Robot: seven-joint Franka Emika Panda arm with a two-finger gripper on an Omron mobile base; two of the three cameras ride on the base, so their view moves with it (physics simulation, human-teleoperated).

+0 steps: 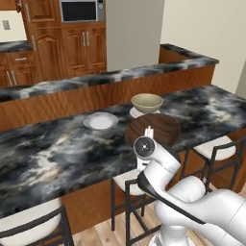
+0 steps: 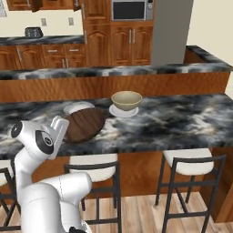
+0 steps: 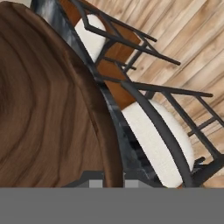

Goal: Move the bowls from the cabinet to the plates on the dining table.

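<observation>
The dark brown wood-grained bowl [image 1: 153, 129] hangs tilted above the near edge of the marble-topped dining table [image 1: 57, 158], its rim pinched in the closed gripper [image 3: 114, 178] (presumably bound for the empty pale round plate [image 1: 100, 121]). The beige-cream bowl [image 2: 126, 100] already sits on its own plate [image 2: 124, 111].
</observation>
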